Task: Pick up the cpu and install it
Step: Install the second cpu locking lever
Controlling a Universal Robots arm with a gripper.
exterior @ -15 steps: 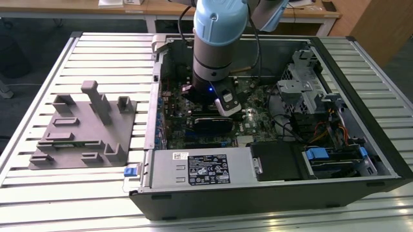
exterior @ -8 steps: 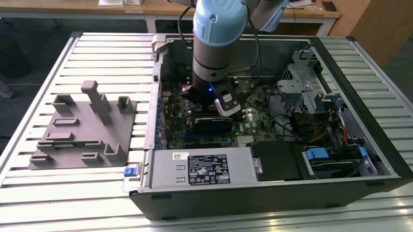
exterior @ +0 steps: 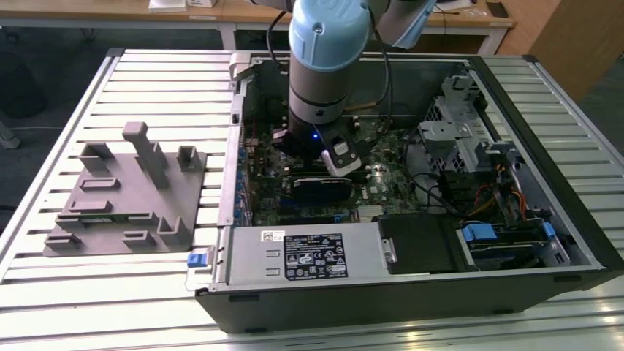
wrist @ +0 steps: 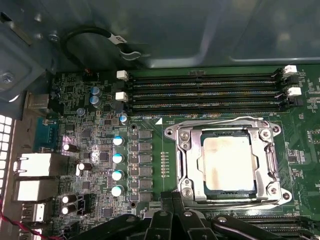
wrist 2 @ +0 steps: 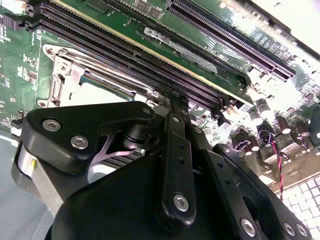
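My arm (exterior: 326,66) reaches down into the open computer case (exterior: 546,146), which lies on its side on a slatted metal table (exterior: 107,292). My claw (exterior: 337,157) hangs low over the motherboard (exterior: 390,183), near the centre of the exterior view.

The cpu (wrist: 229,164) sits inside the socket frame (wrist: 227,162), right of centre in the first wrist view. Its pale silvery top faces up and lies flat and square within the metal rim, with nothing covering it. In the second wrist view a corner of the cpu (wrist 2: 102,92) shows at left centre, beyond my claw's black linkage, with the socket frame (wrist 2: 65,75) around it.

My claw (wrist: 175,212) appears along the bottom edge of the first wrist view, just below the socket, holding nothing that I can see. The fingers (wrist: 165,217) stand close together there, and the claw is closed.

4 memory slots (wrist: 200,92) run above the socket in the first wrist view, all vacant. A row of 4 silver-topped capacitors (wrist: 118,165) stands to the socket's left.

On the table at the exterior view's left, well apart from the case, rests a grey plastic block (exterior: 127,197) with upright posts. A power supply (exterior: 312,252) with a label occupies the case's near edge.
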